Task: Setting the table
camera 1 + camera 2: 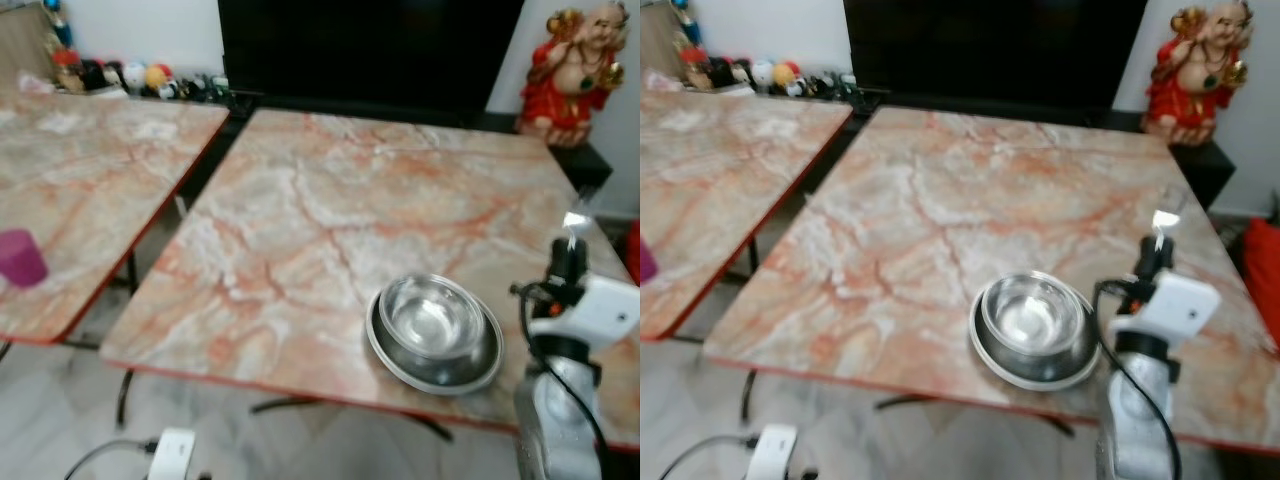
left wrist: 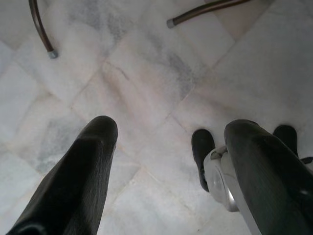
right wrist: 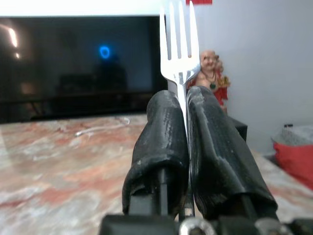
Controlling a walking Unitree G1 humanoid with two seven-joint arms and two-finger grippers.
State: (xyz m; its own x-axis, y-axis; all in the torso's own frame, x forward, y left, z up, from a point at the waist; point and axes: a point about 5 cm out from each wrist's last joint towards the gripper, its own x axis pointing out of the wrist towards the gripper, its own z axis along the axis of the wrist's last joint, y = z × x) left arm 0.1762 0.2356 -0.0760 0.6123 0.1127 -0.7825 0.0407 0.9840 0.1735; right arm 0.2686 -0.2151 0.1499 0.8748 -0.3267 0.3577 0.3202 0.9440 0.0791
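Note:
A steel bowl (image 1: 432, 318) sits inside a shallow steel plate (image 1: 386, 356) near the front edge of the marble table (image 1: 330, 220). Just right of them, above the table's right side, my right gripper (image 1: 568, 262) is shut on a silver fork (image 3: 179, 44). The fork is nearly level with its tines (image 1: 573, 226) pointing forward. My left gripper (image 2: 172, 129) hangs low over the white tiled floor, open, with nothing between its fingers.
A second marble table (image 1: 90, 170) stands to the left with a purple cup (image 1: 20, 257) on it, across a narrow gap. Behind are a black screen (image 1: 370, 45) and a red statue (image 1: 570, 70). A white box with a cable (image 1: 172, 455) is part of my left arm.

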